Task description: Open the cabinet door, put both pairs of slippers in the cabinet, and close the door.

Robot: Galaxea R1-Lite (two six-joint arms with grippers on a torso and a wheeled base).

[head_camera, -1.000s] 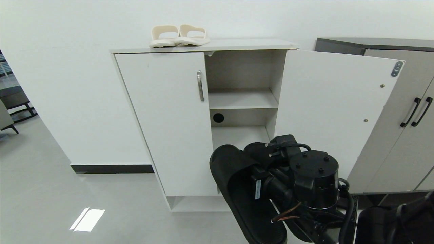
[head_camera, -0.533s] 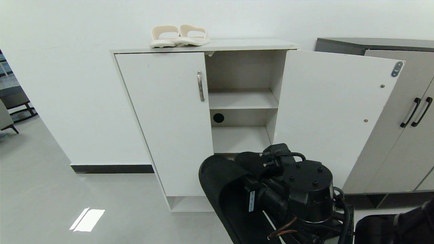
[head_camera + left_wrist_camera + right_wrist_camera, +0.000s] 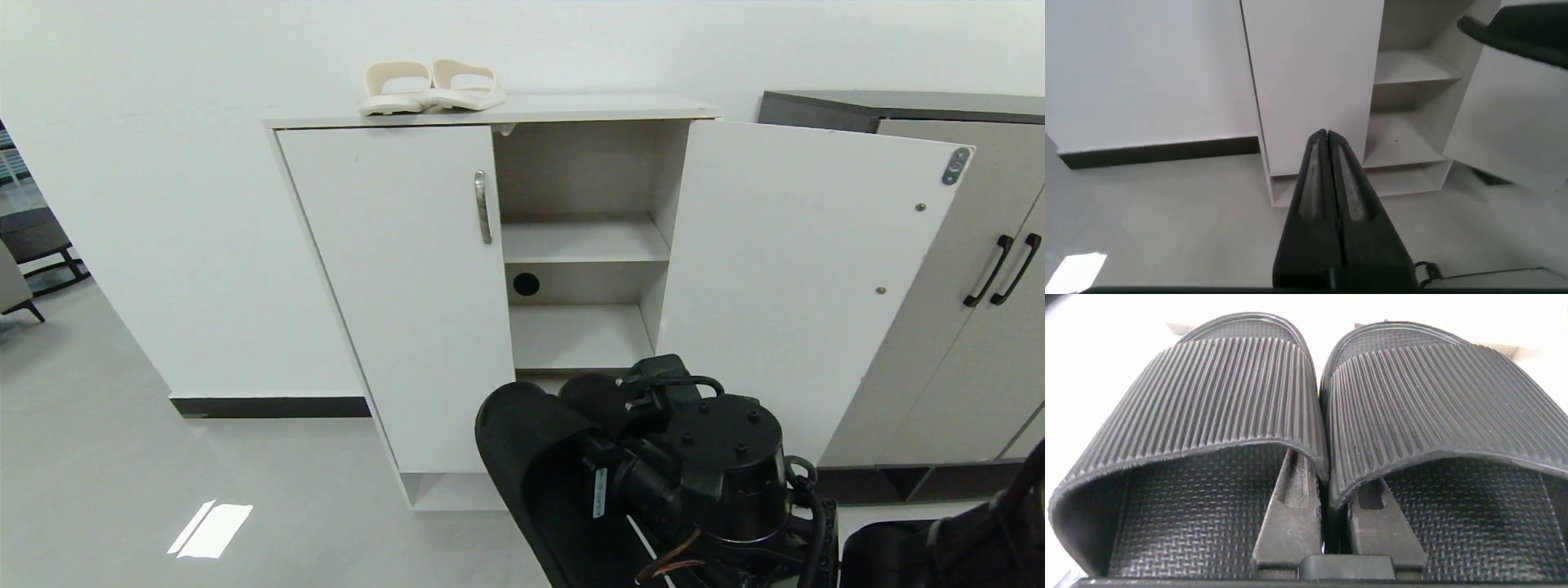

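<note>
1. Door: done. White two-door cabinet [image 3: 604, 106] has its right door [image 3: 784, 269] swung wide, while the left door [image 3: 400, 310] w/ the metal bar handle is shut. Bare white shelves [image 3: 584, 241] inside, nothing stowed yet.
2. Pair one: in hand, not in. Black ribbed rubber slippers [image 3: 1241, 400] sit side by side on my right gripper [image 3: 1331, 514]. Jaws go one into each slipper & pinch the two inner walls together. On head cam the pair hangs low in front of the open bay, toes twd the cabinet.
3. Pair two: untouched. Cream open-toe slippers [image 3: 431, 88] sit on the cabinet top, above the left door.
4. Left gripper [image 3: 1327, 188]: jaws pressed flat together, holding nothing, out over the floor & facing the cabinet.
5. Left to do, I reckon: set black pair on a shelf, fetch cream pair, stow it, shut right door. Approx a third in.
</note>
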